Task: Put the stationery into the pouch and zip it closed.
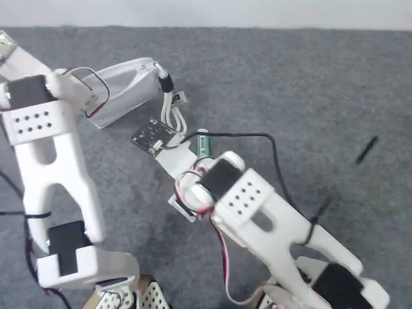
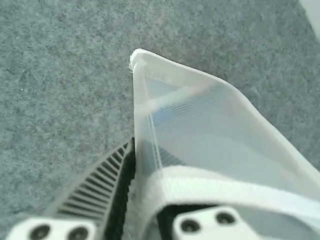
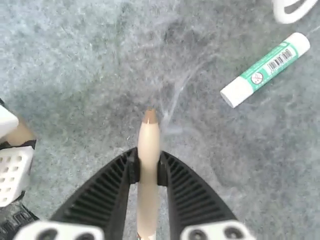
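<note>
At ten o'clock on the grey felt surface (image 1: 302, 71), the left hand (image 2: 146, 159) is clamped on an edge of the translucent white mesh pouch (image 1: 125, 87), steadying it for loading. Near the centre the right hand (image 3: 148, 166) pinches a pale beige pencil with a brown tip (image 3: 149, 132), so the loading step seems under way; next the tip must be lined up with the pouch mouth toward ten o'clock and slid in. The green-and-white glue stick (image 1: 203, 143) at centre and the thin black pen (image 1: 365, 149) at three o'clock lie waiting.
</note>
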Controlling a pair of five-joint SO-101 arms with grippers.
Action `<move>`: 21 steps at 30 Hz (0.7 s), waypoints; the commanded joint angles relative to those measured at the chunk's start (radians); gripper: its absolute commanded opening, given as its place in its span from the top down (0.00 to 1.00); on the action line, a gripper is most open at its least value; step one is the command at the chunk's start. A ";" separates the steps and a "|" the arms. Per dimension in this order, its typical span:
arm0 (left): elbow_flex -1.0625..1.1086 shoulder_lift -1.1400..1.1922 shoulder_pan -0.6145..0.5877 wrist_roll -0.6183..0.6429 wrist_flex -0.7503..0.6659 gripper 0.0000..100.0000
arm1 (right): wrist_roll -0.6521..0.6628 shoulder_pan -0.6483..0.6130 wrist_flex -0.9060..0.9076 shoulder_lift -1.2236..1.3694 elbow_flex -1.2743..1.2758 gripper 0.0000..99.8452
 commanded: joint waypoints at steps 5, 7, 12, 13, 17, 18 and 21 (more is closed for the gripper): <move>-0.004 -0.029 0.011 0.006 0.006 0.99 | -0.018 -0.007 -0.041 -0.334 0.068 0.99; -0.004 -0.029 0.015 0.006 0.023 0.99 | -0.018 -0.007 -0.105 -0.409 0.127 0.99; -0.005 -0.031 0.071 -0.037 0.040 0.99 | -0.018 -0.010 -0.265 -0.568 0.287 0.99; -0.005 -0.031 0.077 -0.049 0.040 0.99 | -0.020 -0.010 -0.292 -0.598 0.307 0.99; -0.004 -0.031 0.086 -0.057 0.044 0.99 | -0.133 -0.007 -0.375 -0.697 0.351 0.99; -0.004 -0.031 0.086 -0.057 0.048 0.99 | -0.166 -0.005 -0.394 -0.716 0.351 0.99; -0.004 -0.031 0.087 -0.057 0.052 0.99 | -0.218 -0.004 -0.463 -0.766 0.351 0.99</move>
